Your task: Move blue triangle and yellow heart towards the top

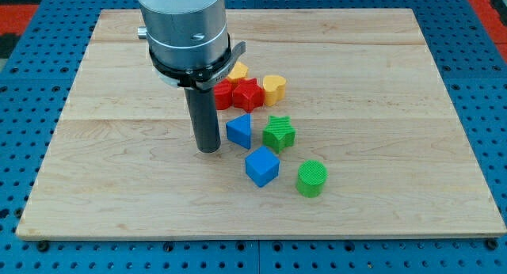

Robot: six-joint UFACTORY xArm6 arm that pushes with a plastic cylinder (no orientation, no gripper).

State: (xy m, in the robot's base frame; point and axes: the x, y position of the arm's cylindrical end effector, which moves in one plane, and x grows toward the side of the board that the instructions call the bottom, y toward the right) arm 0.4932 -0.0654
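The blue triangle [239, 131] lies near the board's middle. The yellow heart [274, 89] lies above it and to the right, at the right end of a row of blocks. My tip [208, 150] rests on the board just left of the blue triangle, a small gap apart and slightly lower. The rod rises from there to the arm's grey body at the view's top.
Two red blocks [247, 94] sit left of the yellow heart, a yellow block [238, 70] behind them. A green star [279, 134] sits right of the blue triangle. A blue cube [261, 165] and a green cylinder [311, 178] lie lower right. The wooden board [119, 187] has edges all round.
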